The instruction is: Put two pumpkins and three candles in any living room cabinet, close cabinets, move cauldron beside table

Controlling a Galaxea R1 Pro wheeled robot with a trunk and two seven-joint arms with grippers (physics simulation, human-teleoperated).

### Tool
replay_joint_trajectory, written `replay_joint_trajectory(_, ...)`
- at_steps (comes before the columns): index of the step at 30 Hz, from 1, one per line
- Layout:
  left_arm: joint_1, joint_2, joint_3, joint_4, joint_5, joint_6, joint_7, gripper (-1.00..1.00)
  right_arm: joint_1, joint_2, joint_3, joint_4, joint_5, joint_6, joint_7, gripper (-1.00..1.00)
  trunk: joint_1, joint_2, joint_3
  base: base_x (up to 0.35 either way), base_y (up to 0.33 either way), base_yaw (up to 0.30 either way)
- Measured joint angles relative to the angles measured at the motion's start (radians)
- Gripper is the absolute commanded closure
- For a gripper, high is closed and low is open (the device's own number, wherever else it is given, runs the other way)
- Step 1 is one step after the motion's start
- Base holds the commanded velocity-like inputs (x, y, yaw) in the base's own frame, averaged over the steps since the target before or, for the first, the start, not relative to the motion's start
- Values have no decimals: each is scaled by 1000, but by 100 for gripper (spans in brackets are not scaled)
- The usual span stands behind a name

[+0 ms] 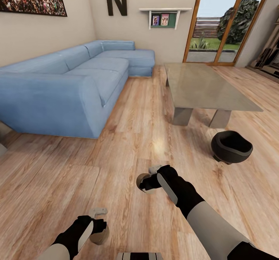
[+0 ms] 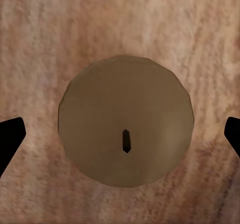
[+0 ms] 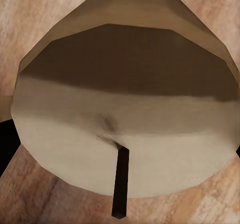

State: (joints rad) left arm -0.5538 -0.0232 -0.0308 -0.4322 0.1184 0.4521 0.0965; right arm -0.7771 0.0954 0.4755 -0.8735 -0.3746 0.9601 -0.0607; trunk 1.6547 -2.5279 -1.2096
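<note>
Two tan candles are at my grippers, low over the wood floor. My left gripper [image 1: 99, 222] hangs open right above one candle [image 1: 100, 235]. In the left wrist view this candle [image 2: 125, 99] stands upright on the floor, and the gripper [image 2: 120, 139] has its dark fingertips [image 2: 10, 136] wide of both sides. My right gripper [image 1: 148, 181] is shut on the other candle [image 1: 142, 183], which looks tilted and very close in the right wrist view [image 3: 125, 84]. The black cauldron [image 1: 231, 146] sits on the floor by the glass table [image 1: 205, 86], in front of its grey legs. Pumpkins and cabinet are out of view.
A long blue corner sofa [image 1: 73, 82] runs along the left wall. Glass doors [image 1: 221, 20] to the garden stand behind the table. A shelving unit [image 1: 269, 55] shows at the far right edge. Open wood floor [image 1: 139, 109] lies between the sofa and the table.
</note>
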Motion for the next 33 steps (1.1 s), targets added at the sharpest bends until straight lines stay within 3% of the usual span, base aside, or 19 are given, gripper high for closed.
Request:
replay_joint_trajectory(16,0,0,-1,0,1,0,-1,-100,0,0,0,1,0,0,0,100,7,-3,-58,0,0,0)
replay_joint_trajectory(33,0,0,-1,0,1,-2,-1,-100,1,0,0,0,0,0,0,100,7,-4,-58,47,0,0)
